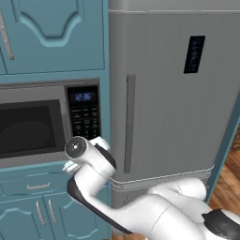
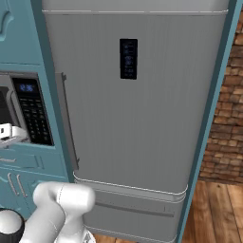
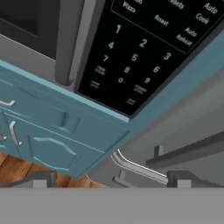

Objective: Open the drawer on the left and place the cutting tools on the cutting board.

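The drawer (image 1: 28, 183) is the shallow teal front just under the microwave, and it is shut, with its short silver bar handle (image 1: 38, 186) in the middle. In the hand view the drawer (image 3: 43, 109) runs along the left, its handle (image 3: 6, 103) at the edge. My gripper (image 3: 113, 179) is open, its two dark fingertips (image 3: 43, 178) wide apart with nothing between them. It hangs close in front of the microwave's keypad (image 3: 135, 57), above and to the right of the drawer. The cutting tools and the cutting board are out of view.
A built-in microwave (image 1: 33, 124) sits in the teal cabinetry. Right of it stands a tall grey fridge (image 1: 173, 93) with a vertical handle (image 1: 129, 124). Arched teal cabinet doors (image 1: 28, 215) are below the drawer. At the right are a wooden floor (image 2: 213, 209) and a brick wall (image 2: 228, 118).
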You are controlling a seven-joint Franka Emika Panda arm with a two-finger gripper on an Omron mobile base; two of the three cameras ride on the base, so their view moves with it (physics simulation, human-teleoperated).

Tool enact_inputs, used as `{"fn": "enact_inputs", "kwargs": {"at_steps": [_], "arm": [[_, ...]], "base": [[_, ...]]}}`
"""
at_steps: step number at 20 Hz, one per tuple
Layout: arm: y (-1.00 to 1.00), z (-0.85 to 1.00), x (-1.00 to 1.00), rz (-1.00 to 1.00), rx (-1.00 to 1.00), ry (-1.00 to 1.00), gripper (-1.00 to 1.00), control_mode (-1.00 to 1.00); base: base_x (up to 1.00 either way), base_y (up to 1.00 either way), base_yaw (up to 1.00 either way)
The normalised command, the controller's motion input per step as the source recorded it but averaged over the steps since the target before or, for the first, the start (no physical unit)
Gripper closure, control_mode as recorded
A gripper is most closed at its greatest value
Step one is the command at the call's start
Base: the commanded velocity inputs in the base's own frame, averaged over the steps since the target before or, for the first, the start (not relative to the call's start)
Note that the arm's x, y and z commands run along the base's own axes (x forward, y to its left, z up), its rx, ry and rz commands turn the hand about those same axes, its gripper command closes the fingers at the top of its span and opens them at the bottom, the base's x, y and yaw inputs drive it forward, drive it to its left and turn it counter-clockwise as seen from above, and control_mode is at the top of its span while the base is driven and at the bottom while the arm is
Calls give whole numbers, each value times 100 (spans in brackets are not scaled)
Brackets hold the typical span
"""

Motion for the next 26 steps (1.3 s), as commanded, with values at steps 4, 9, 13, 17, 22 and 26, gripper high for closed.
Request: {"fn": "enact_inputs", "kwargs": {"at_steps": [4, 9, 13, 17, 22, 26], "arm": [[12, -18, 61, -4, -6, -7, -100, -100], [32, -12, 7, -3, -10, 0, -100, -100], [35, 0, 0, 0, -6, 0, -100, -100], [31, -20, 0, 0, -4, -3, -100, -100], [44, -30, -8, 0, -12, -11, -100, -100], [42, -19, -14, 6, -17, -5, -100, -100]], "base": [[0, 0, 0], [0, 0, 0], [0, 0, 0], [0, 0, 0], [0, 0, 0], [0, 0, 0]]}}
